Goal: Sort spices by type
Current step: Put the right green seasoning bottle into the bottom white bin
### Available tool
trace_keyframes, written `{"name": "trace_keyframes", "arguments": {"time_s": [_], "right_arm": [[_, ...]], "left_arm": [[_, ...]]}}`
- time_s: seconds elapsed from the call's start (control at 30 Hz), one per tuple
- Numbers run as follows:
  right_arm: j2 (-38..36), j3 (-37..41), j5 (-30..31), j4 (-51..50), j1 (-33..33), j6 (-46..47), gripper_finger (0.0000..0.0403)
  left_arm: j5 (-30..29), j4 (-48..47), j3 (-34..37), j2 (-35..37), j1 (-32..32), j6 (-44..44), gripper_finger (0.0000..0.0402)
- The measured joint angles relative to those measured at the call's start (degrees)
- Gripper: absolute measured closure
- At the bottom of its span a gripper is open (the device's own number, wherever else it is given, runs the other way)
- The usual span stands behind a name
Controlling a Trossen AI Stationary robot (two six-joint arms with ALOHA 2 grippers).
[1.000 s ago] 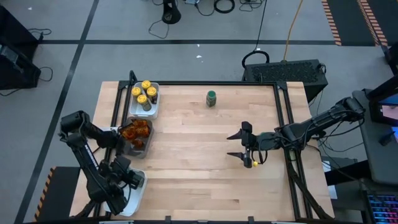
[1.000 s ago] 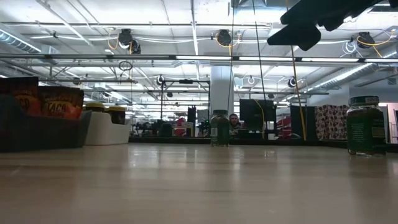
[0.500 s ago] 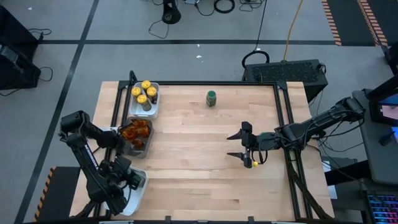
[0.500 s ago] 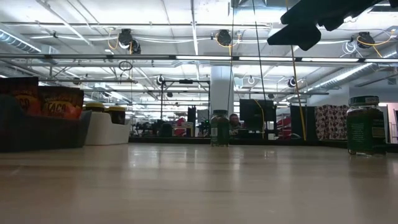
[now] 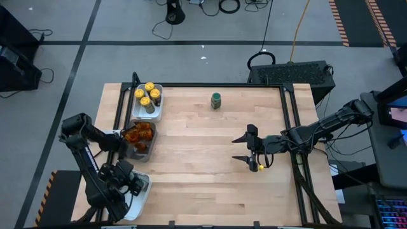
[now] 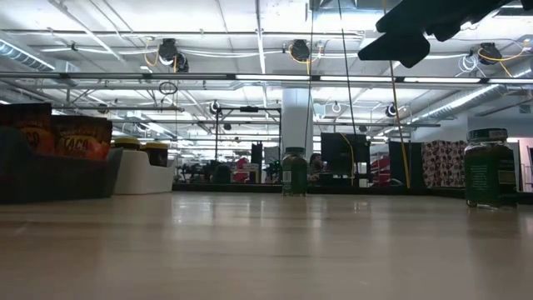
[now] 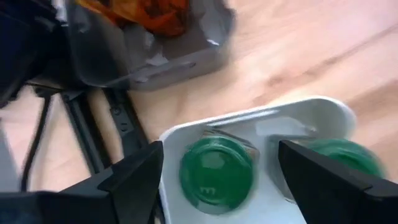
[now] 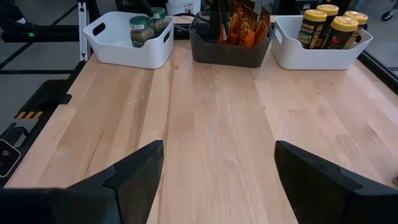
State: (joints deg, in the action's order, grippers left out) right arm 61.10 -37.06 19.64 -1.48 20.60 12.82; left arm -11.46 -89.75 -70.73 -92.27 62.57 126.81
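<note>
Green-lidded jar [image 5: 217, 100] is standing upright, alone at the bench's [image 5: 203, 184] far edge, nearer the right gripper [image 5: 241, 147], fingers spread and empty. Left gripper [image 7: 217, 180] is hovering, fingers released, over a binned jar.

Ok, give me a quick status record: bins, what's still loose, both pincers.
yellow-lid jars: in far white tray
packets: in dark grey tray
green-lid jars: two in near white tray
loose: two green-lid jars on table, one at far edge, one under right arm
left pincer: open above near white tray, holding nothing
right pincer: open, empty, over mid-table
</note>
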Motion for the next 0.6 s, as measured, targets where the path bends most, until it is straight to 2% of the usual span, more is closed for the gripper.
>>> {"name": "trace_keyframes", "arguments": {"time_s": [0.2, 0.43, 0.6], "right_arm": [[-0.02, -0.02, 0.0, -0.02, 0.0, 0.0, 0.0112], [-0.02, -0.02, -0.04, -1.12, 0.0, 0.09, 0.0112], [-0.04, -0.02, 0.49, -4.62, -0.03, 0.21, 0.0112]], "left_arm": [[-5.87, -0.18, -2.38, 2.44, -0.1, -1.16, 0.0081], [-20.72, -0.1, -4.08, 3.17, -1.39, -1.66, 0.0081], [-24.75, 4.93, -4.27, 3.18, -5.61, -8.39, 0.0081]]}}
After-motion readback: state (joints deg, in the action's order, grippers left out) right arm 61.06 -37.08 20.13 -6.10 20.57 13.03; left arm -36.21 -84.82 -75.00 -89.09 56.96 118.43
